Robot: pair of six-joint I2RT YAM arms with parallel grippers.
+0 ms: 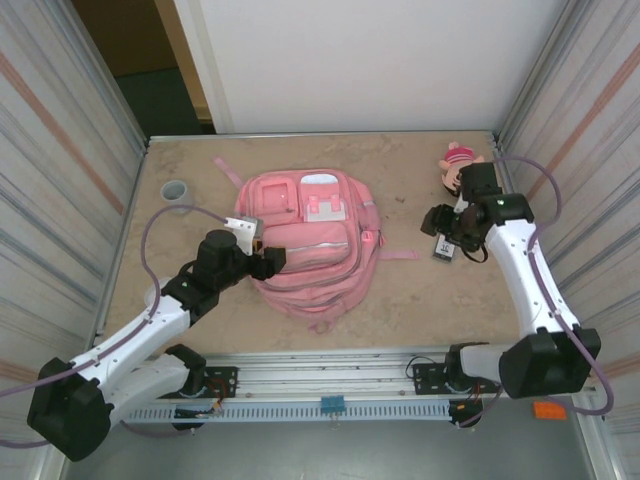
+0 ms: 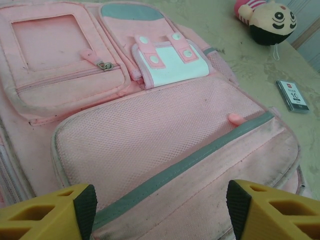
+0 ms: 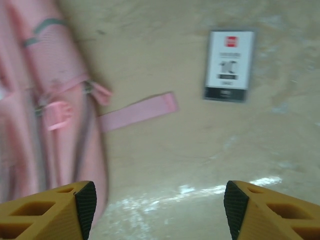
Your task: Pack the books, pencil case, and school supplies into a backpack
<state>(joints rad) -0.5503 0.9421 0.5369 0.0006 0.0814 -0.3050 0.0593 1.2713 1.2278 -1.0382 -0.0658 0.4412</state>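
The pink backpack (image 1: 305, 240) lies flat mid-table, front pockets up and zipped. My left gripper (image 1: 275, 262) hovers low over its left edge, at the left end of the mesh pocket (image 2: 150, 135), open with only fabric between the fingers (image 2: 160, 205). The school supplies item, a small flat pack with a white and black label (image 1: 444, 249) (image 2: 292, 95) (image 3: 230, 65), lies on the table right of the backpack. My right gripper (image 1: 440, 225) hangs beside it, open over bare table (image 3: 155, 210). The books and the pencil case are out of view.
A loose pink strap (image 3: 137, 112) trails from the backpack's right side towards the pack. A round cartoon-face toy (image 1: 458, 162) (image 2: 267, 20) sits at the back right. A small grey cup (image 1: 176, 190) stands at the back left. Corrugated walls close both sides.
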